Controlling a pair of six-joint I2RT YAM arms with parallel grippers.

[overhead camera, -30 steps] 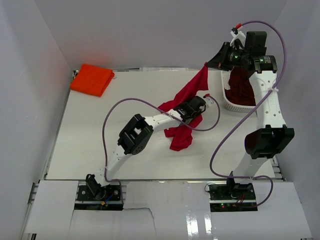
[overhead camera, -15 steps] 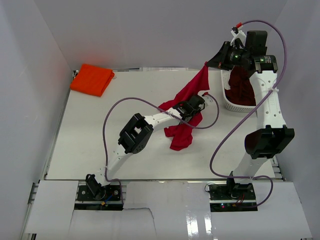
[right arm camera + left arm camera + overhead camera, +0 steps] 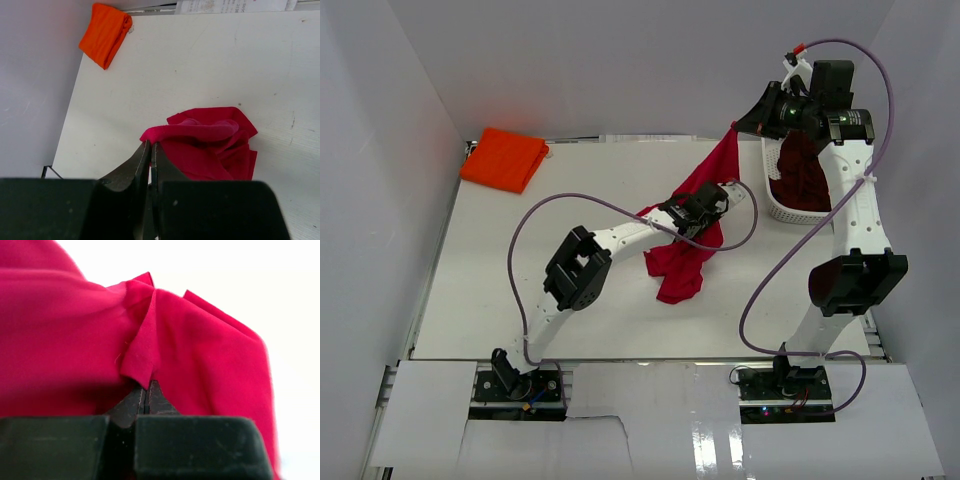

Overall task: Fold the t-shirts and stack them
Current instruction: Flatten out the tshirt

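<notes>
The left gripper (image 3: pixel 145 390) was pinched shut on a small fold of the red t-shirt (image 3: pixel 75 340), whose cloth bunched just past its tips. The right gripper (image 3: pixel 150 147), also closed, held another edge of the shirt high near the far wall. The bright red cloth hung stretched between the two, and its crumpled rest lay on the table (image 3: pixel 490 270). A second earlier the left jaws had stood open, and the wrist had since edged farther back. The folded orange t-shirt (image 3: pixel 503 158) lay in the far-left corner. The maroon t-shirt (image 3: pixel 800 170) sat in the basket (image 3: pixel 775 210).

Plain red shirt (image 3: pixel 678 275), orange shirt (image 3: pixel 503 158)
</notes>
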